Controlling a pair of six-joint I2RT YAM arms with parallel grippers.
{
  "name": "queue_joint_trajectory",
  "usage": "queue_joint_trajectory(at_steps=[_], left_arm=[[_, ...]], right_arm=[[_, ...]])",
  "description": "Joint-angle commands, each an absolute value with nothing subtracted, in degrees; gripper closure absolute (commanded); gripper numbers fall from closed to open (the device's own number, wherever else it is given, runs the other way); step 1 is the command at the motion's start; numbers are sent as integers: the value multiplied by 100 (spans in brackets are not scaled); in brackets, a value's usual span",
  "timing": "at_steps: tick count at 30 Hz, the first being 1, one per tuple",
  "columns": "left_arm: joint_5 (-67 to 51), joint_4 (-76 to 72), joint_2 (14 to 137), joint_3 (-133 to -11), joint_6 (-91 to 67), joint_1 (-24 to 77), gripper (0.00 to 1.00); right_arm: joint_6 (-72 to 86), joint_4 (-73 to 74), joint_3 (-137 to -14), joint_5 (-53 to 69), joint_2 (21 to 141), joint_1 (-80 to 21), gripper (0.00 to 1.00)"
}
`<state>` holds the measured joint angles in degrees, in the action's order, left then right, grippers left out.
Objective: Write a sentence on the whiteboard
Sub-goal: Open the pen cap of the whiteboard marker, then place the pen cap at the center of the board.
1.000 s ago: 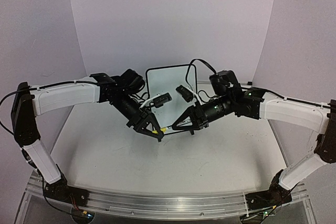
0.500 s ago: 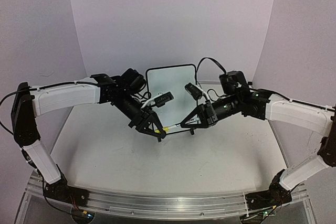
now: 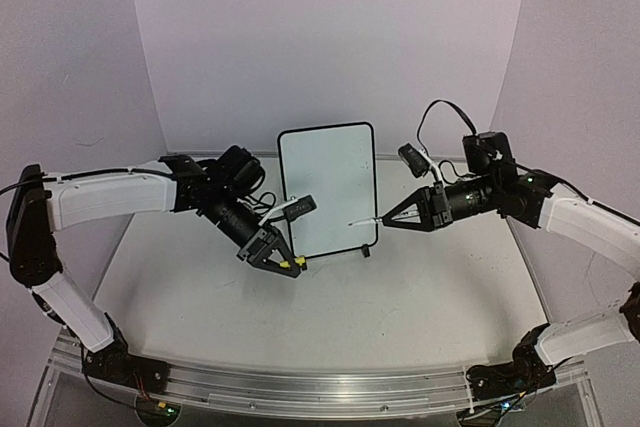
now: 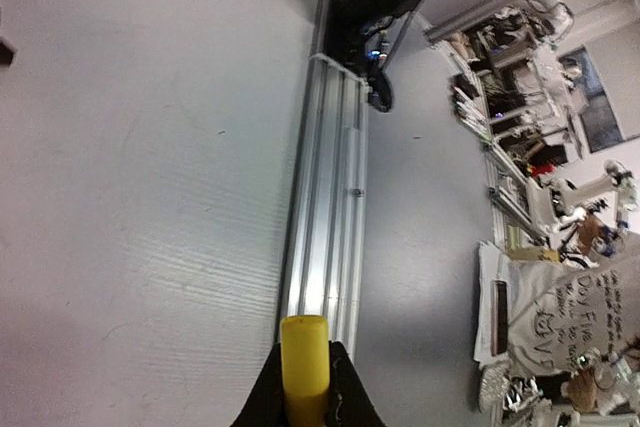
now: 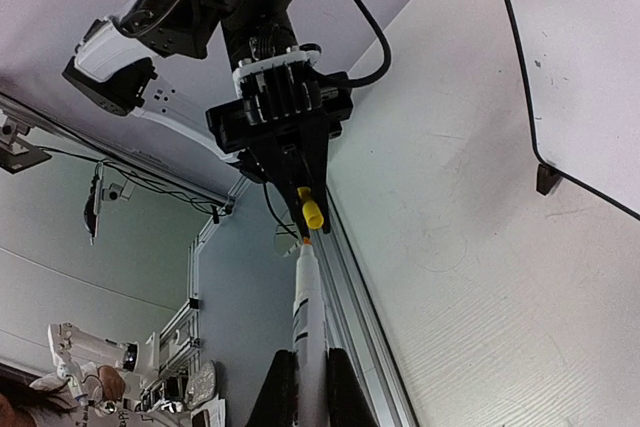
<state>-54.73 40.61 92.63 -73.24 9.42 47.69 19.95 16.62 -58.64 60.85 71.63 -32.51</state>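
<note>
whiteboard (image 3: 328,187) stood upright mid-table. right gripper (image 3: 388,220) clamped on the marker (image 3: 364,221), tip near its right edge — left gripper (image 3: 281,261) pinched the yellow cap (image 3: 297,266). by my read you needed the tip square to the face, light pressure.

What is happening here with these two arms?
The left gripper is shut on the yellow cap. The right gripper holds the uncapped white marker, with its tip in front of the whiteboard. The board stands upright between the arms, and the top view shows no writing on it yet.
</note>
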Motion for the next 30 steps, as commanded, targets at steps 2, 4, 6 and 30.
queue_joint_trajectory(at_steps=[2, 4, 6, 30], left_arm=[[-2961, 2220, 8299, -5804, -734, 4866, 100], [-2322, 1710, 8142, -5251, -1163, 4960, 100], [-1763, 1415, 8107, -4893, -1447, 5058, 100], [-109, 1444, 8889, -4725, -1969, 5249, 48]], right_arm=[[2178, 1713, -5645, 4696, 6859, -3243, 100], [2250, 1648, -5564, 4249, 6753, -3245, 100], [2303, 1571, -5500, 3964, 6654, -3250, 100], [2485, 1257, -4987, 3193, 6458, -3303, 100]])
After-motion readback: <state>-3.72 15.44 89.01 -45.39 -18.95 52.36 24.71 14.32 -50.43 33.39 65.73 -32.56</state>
